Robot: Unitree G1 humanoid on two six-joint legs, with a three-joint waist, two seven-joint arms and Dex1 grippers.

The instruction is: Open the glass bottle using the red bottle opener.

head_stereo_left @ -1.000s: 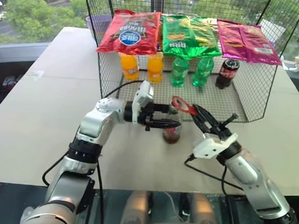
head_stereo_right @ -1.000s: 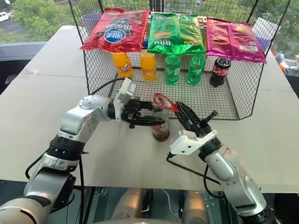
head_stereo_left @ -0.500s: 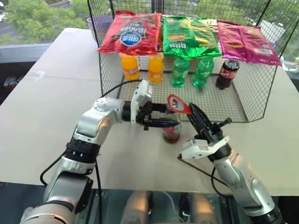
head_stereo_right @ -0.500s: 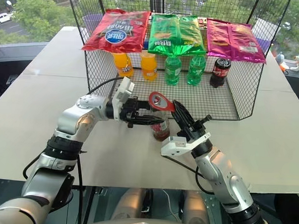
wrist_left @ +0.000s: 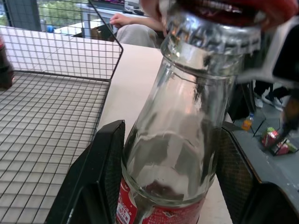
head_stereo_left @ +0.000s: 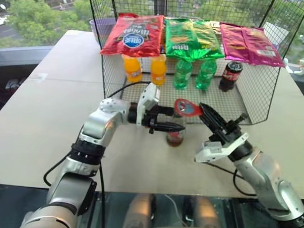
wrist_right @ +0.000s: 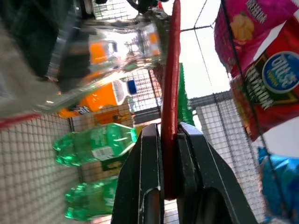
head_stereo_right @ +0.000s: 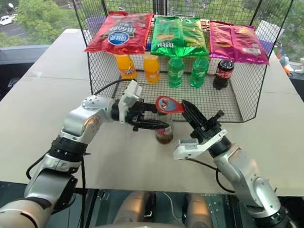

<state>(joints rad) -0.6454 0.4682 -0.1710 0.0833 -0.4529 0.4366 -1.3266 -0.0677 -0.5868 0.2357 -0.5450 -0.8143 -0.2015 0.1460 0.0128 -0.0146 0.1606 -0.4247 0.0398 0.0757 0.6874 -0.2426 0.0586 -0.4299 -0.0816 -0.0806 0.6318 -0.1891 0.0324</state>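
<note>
Upright on the table, just in front of the wire basket, stands the glass bottle, clear with a red label band and brownish liquid at its base. Its crown cap is on, as the left wrist view shows, with the red rim of the opener's head lying right over it. The left end effector reaches in from the robot's left, roughly level, and its two black fingers stand partly open on either side of the bottle, at the shoulder just above the label, close against the glass.

The opener sits with its oval ring over the bottle's top, the handle running back toward the robot's right. The right end effector is clamped tight on that handle; in the right wrist view the flat red blade is pinched edge-on between its fingers.

Behind, the basket holds two orange bottles, two green bottles and a dark cola bottle standing in a row. Across its top rim lie a red snack bag, a green bag and a pink bag. A person's hand and knee show beyond the table in the left wrist view.
</note>
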